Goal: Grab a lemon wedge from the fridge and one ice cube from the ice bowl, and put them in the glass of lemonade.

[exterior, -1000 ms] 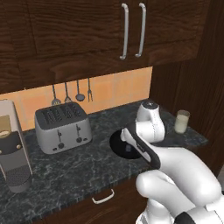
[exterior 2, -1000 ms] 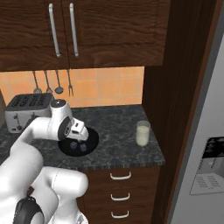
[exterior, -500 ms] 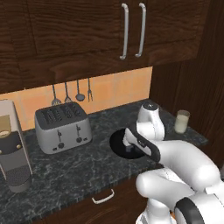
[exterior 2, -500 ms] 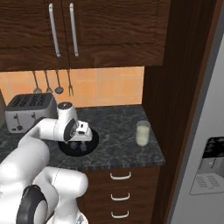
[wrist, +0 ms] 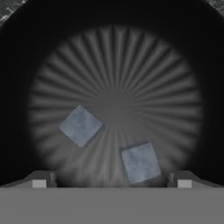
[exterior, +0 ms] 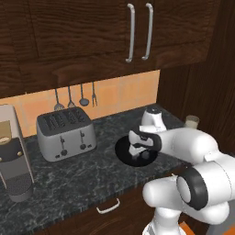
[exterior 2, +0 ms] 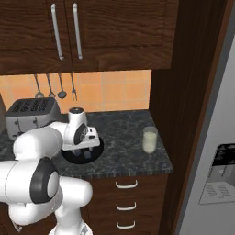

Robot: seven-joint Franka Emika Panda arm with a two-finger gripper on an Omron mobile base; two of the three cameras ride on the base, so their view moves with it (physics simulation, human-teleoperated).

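Note:
My gripper [wrist: 111, 180] hangs open just over the ice bowl [wrist: 113, 39], a glossy black round bowl on the counter. One ice cube [wrist: 140, 162] lies between my spread fingertips, nearer the right one. A second cube [wrist: 80, 125] rests further in, to the left. From the base, the gripper [exterior: 137, 153] points down into the bowl [exterior: 123, 151], which also shows as the bowl [exterior 2: 69, 157] under the gripper [exterior 2: 85, 152]. The glass of lemonade [exterior 2: 149, 139] stands to the right, also seen as the glass [exterior: 192, 122]. The fridge [exterior 2: 225, 114] is at the far right. The lemon wedge is out of view.
A silver toaster [exterior: 66, 133] stands left of the bowl, and a coffee machine [exterior: 13, 160] sits at the counter's left end. Utensils [exterior: 75, 96] hang on the orange tile wall. Dark wood cabinets [exterior: 137, 32] hang overhead. A dark wood panel [exterior 2: 183, 92] separates counter and fridge.
My hand has shifted slightly rightwards over the bowl and settled lower towards the ice cubes. The jaws have stayed open. Nothing else has moved.

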